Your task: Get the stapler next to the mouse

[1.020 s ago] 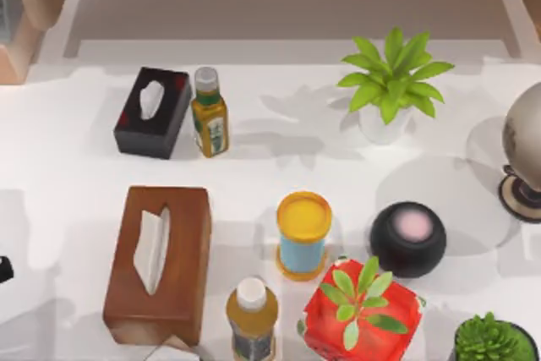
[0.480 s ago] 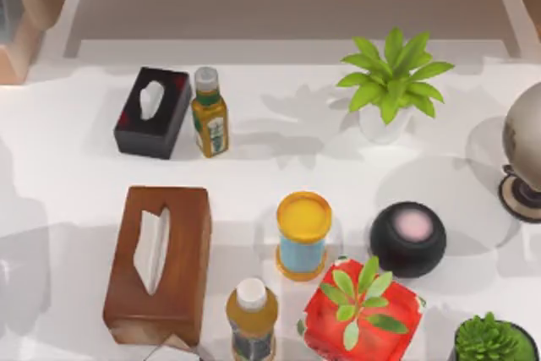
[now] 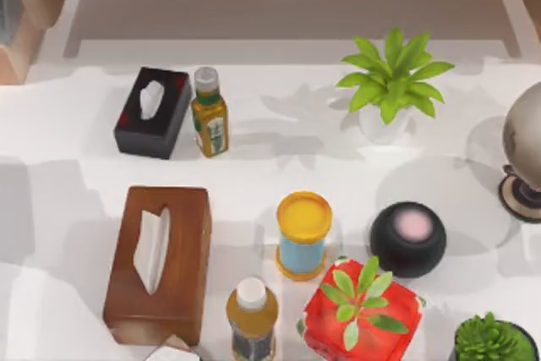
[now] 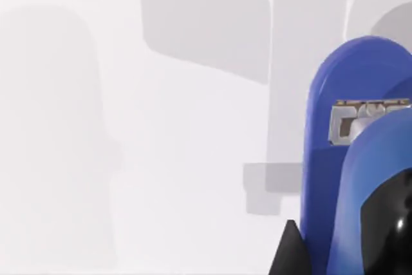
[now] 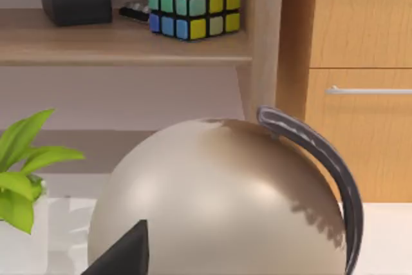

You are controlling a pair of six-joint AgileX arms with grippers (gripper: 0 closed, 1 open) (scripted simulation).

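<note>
At the right edge of the left wrist view, a blue stapler (image 4: 335, 159) sits against the left gripper; grip cannot tell.

tissue boxes (image 3: 153, 111): 2 | bottles (image 3: 209, 112): 2 | plants (image 3: 391, 78): 3

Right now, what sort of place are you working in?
Probably a rendered home or office desk: a white table crowded with tissue boxes, potted plants and a globe, with a shelf holding a puzzle cube behind.
</note>
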